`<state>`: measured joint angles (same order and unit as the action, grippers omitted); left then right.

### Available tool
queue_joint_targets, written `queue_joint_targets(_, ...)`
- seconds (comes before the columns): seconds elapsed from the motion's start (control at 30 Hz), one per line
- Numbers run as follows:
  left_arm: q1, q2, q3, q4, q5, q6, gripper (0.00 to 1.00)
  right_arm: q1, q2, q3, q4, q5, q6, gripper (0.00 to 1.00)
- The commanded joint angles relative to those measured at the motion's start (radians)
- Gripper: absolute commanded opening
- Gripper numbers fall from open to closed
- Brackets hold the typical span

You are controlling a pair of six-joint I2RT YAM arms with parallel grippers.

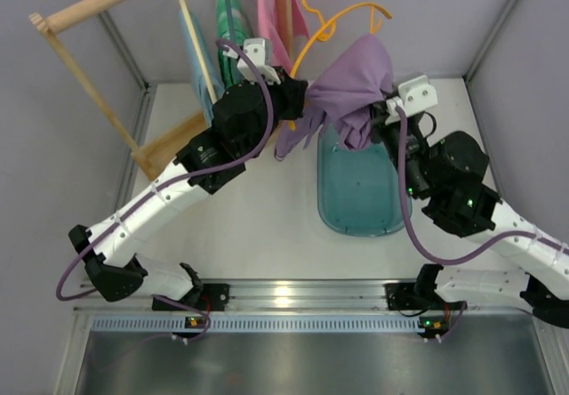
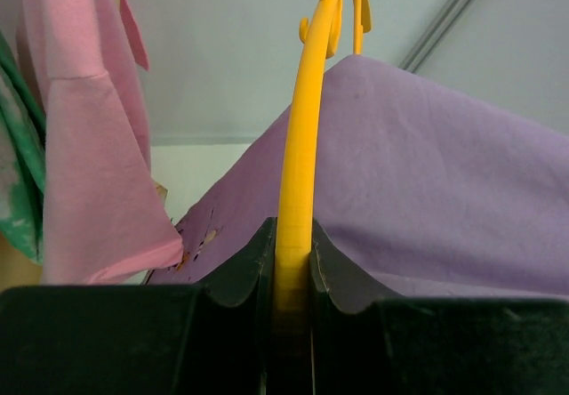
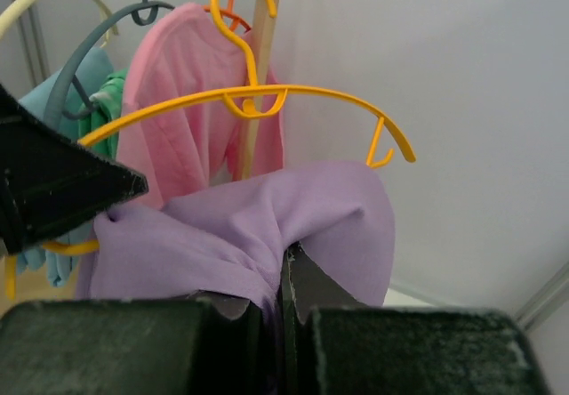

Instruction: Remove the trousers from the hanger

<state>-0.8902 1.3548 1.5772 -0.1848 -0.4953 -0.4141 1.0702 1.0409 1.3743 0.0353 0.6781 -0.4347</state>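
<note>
The lilac trousers (image 1: 351, 88) hang bunched over the orange-yellow hanger (image 1: 342, 17), held up in the air above the table's far side. My left gripper (image 1: 298, 100) is shut on the hanger's arm (image 2: 293, 235), with the trousers (image 2: 427, 190) draped just beyond the jaws. My right gripper (image 1: 382, 115) is shut on a fold of the trousers (image 3: 240, 235). In the right wrist view the hanger (image 3: 267, 97) arches above the cloth, its right end bare, and the left gripper shows dark at the left edge.
A wooden rack (image 1: 98, 8) at the back left carries a pink garment (image 1: 271, 12), a green one (image 1: 233, 17) and a light blue one (image 1: 197, 57). A teal tray (image 1: 360, 199) lies on the white table under the trousers. Grey walls close the back.
</note>
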Motion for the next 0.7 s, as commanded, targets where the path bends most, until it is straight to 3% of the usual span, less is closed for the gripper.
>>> queue_joint_targets(0.0,0.057,0.052,0.044,-0.162,-0.094,0.089,0.00,0.004,-0.183,-0.155,0.207,-0.008,0.043,0.00)
queue_joint_targets(0.1,0.047,0.067,0.096,-0.163,-0.115,0.150,0.00,0.004,-0.274,-0.350,0.274,-0.015,0.085,0.00)
queue_joint_targets(0.3,0.011,0.046,0.103,-0.162,-0.147,0.187,0.00,0.004,-0.403,-0.498,0.213,-0.026,0.189,0.05)
queue_joint_targets(0.67,0.010,0.026,0.164,-0.157,-0.111,0.193,0.00,-0.003,-0.318,-0.440,-0.017,-0.017,0.266,0.15)
